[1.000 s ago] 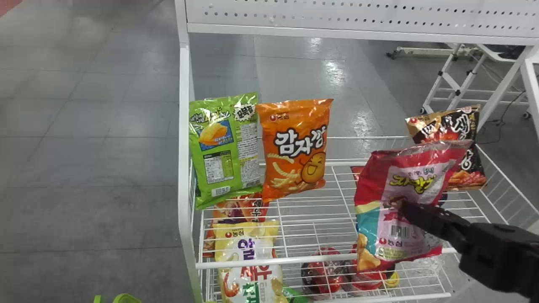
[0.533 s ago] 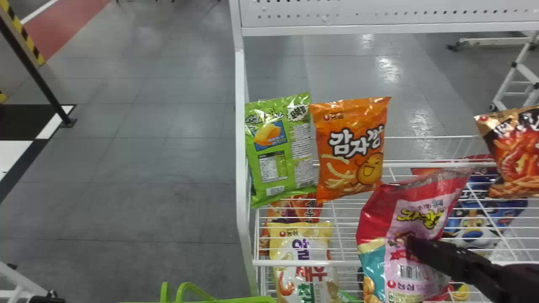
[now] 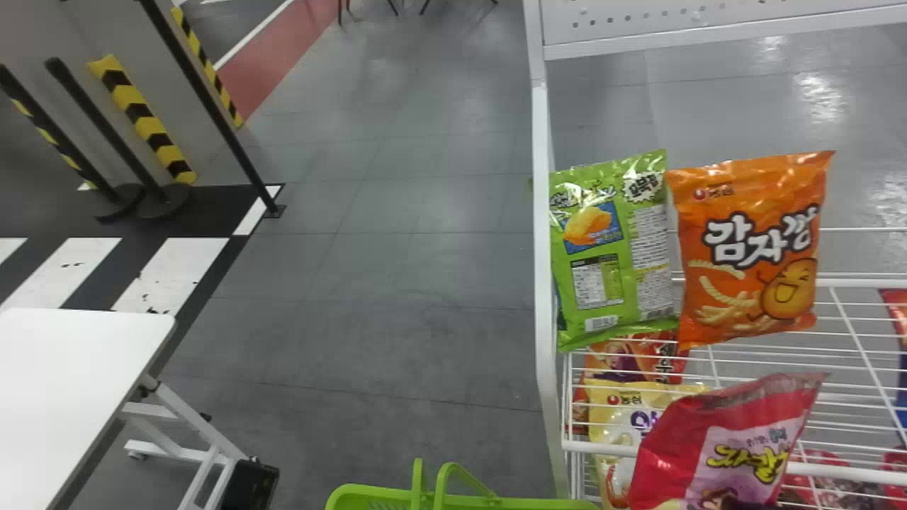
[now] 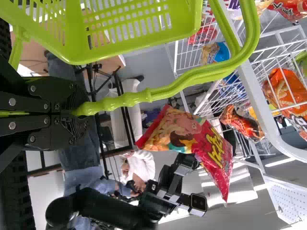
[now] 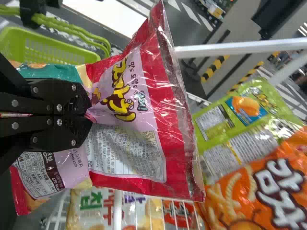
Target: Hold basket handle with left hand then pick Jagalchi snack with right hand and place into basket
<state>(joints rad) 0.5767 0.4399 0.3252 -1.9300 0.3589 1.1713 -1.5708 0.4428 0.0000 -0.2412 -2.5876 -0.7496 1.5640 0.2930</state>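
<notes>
At the bottom edge of the head view, the dark tip of my right gripper (image 3: 745, 503) is against the red and pink Jagalchi snack (image 3: 730, 446). My right gripper (image 5: 88, 115) pinches the middle of the Jagalchi snack (image 5: 144, 96) in the right wrist view; the bag hangs in front of the shelf. The green basket's rim (image 3: 375, 497) shows low in the head view, left of the snack. In the left wrist view my left gripper (image 4: 76, 115) is shut on the basket handle (image 4: 124, 99), with the basket (image 4: 76, 28) beside it. The snack (image 4: 213, 148) is apart from the basket.
A white wire rack (image 3: 544, 283) stands on the right, with a green snack bag (image 3: 613, 248) and an orange one (image 3: 751, 248) standing on its shelf, and a yellow bag (image 3: 623, 411) lower down. A white table (image 3: 71, 382) is at the left.
The head view has swung left, bringing in the table and more of the basket. Relative to the rack, the snack has come left and lower in my right gripper, now overlapping the yellow bag.
</notes>
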